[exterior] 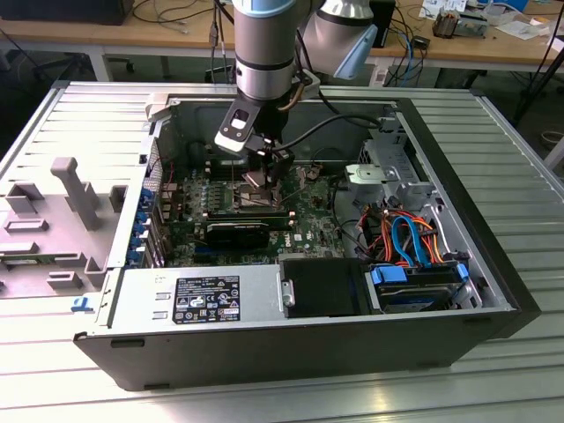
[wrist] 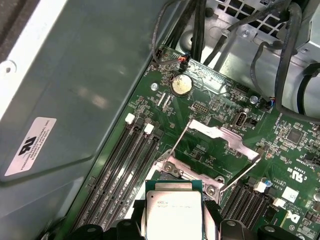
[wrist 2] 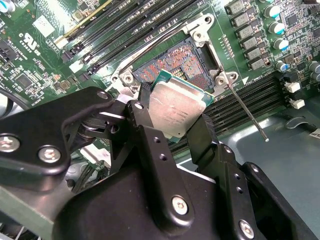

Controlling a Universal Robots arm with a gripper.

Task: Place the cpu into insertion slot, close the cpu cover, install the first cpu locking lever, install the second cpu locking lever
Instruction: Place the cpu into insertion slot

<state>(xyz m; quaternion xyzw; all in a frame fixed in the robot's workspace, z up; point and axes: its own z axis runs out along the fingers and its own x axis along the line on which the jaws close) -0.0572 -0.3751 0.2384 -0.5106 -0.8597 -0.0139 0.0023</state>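
Zero of 4 steps done, judging by what shows. Pinching cpu (wrist 2: 176,105) by two opposite edges w/ gripper (wrist 2: 172,125): black fingers (wrist 2: 145,132) pressed onto it in both wrist views. Held low over slot (wrist 2: 172,62), overlapping one side of it, not seated; impossible to tell whether any corner touches the frame. Left to do, prob. all four: seat cpu, drop cover (wrist: 220,132), latch 1st lever (wrist: 175,145), latch 2nd lever (wrist: 240,173). Cover up and open, both levers swung free, so slot exposed.

Sweeping the exterior view's left to right. Grey moulded plastic shroud (exterior: 75,198), blocky, lying flat outside case (exterior: 264,352) on ribbed metal bench (exterior: 529,159). Next, green board (exterior: 308,225) inside, w/ arm (exterior: 264,53) reaching straight down to mid-board. Far on the exterior view's right, blue and orange flat cables (exterior: 410,238), glossy, looped.

Close up: cpu flat, square, dull brushed-silver lid on green base. Slot w/ dark frame, coppery pin field, bright screws at corners. Cover thin stamped steel, shiny. Levers bare wire rods, stiff-looking. Long, narrow, black plastic mem slots (wrist 2: 125,25). Round, polished coin cell (wrist: 181,85).
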